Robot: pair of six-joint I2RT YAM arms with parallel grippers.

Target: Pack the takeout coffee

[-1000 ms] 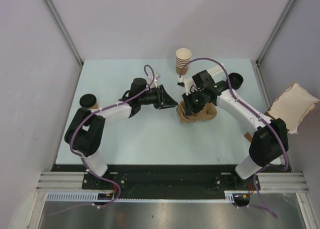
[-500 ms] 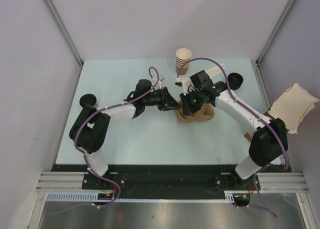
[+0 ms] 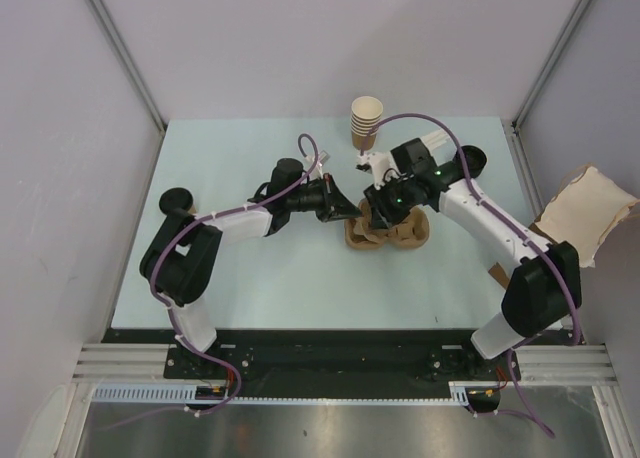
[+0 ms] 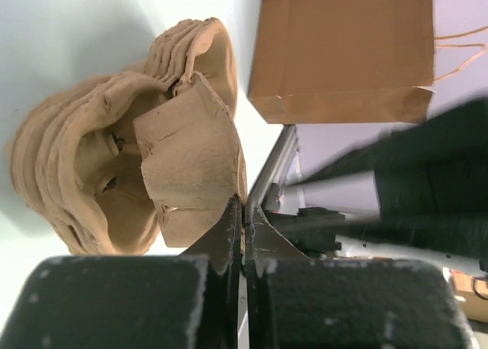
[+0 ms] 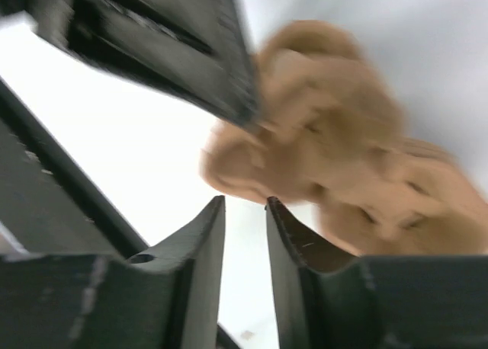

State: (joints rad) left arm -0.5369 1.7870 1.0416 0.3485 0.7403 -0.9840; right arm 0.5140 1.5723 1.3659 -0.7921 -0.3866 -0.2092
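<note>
Coffee (image 3: 178, 200) first, out at the left edge of the desk (image 3: 260, 278): tan cup, black lid, standing alone, well apart from the action. Moving right, the left arm stretches to mid-desk and its pincer (image 4: 243, 206) is clamped tight, with no gap showing between the jaws. Its tips touch the left edge of the pulp trays (image 4: 91, 158), and I cannot tell whether a sliver of rim is nipped between them. Those trays are a nested stack, several layers thick. Just right of that, the right pincer (image 5: 245, 203) hovers at the same stack, jaws parted a little with only bare desk between them, so it grips nothing. At the far edge stands a stack of lidless cups (image 3: 366, 121). Further right is a black round thing (image 3: 470, 161) I can't make out, and off the desk's right side lies the paper bag (image 3: 585, 210).

My read: they're trying to free one tray. To do it well, one pincer should pin the lower layers while the other bites only the top rim and peels slowly, low to the desk, so the stack doesn't drag.
</note>
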